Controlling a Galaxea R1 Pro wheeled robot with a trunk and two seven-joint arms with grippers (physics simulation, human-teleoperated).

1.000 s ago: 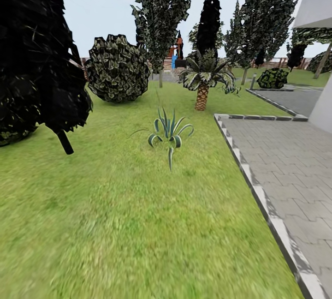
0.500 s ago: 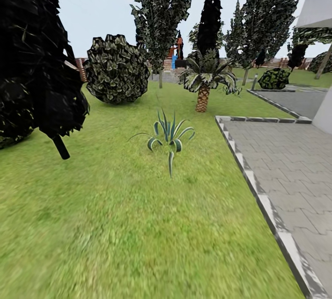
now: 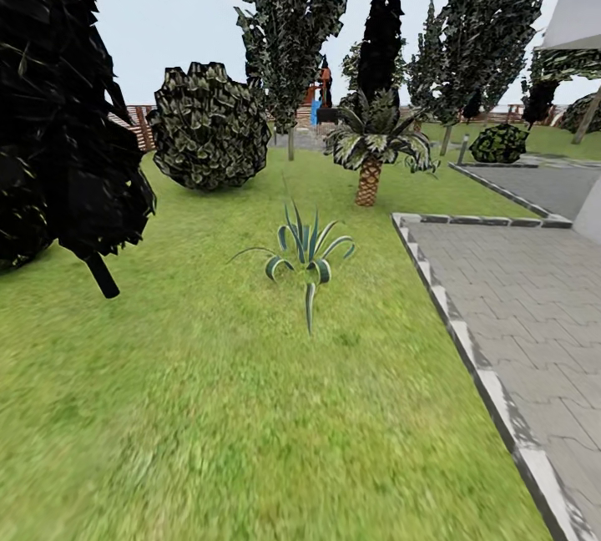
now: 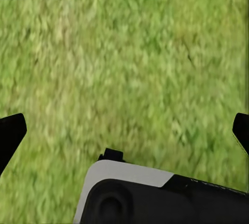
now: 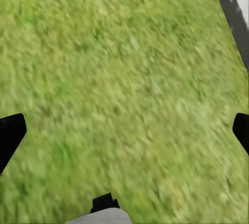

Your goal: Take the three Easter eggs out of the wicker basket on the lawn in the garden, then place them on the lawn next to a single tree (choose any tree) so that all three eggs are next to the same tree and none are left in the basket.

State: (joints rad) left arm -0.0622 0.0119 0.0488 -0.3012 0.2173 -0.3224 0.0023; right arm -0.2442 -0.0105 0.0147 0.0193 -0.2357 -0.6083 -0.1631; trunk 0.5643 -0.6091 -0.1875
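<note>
Green lawn (image 3: 209,407) stretching ahead, a spiky striped-leaf plant (image 3: 305,253) at centre, a small palm (image 3: 372,149) beyond it. Dark conifer (image 3: 58,107) at left, round bush (image 3: 210,125) behind, grey paved path (image 3: 517,299) with pale kerb at right. Wooden fence (image 3: 138,119) far back. Left gripper (image 4: 124,130) and right gripper (image 5: 124,130) both spread wide over bare grass, holding nothing. No basket or eggs in sight.

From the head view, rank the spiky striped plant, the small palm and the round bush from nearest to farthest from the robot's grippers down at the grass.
1. Spiky striped plant: on the lawn, centre, nearest.
2. Small palm: behind it, slightly right, near the paving corner.
3. Round bush: back left; only a little beyond the palm, so a close call.
</note>
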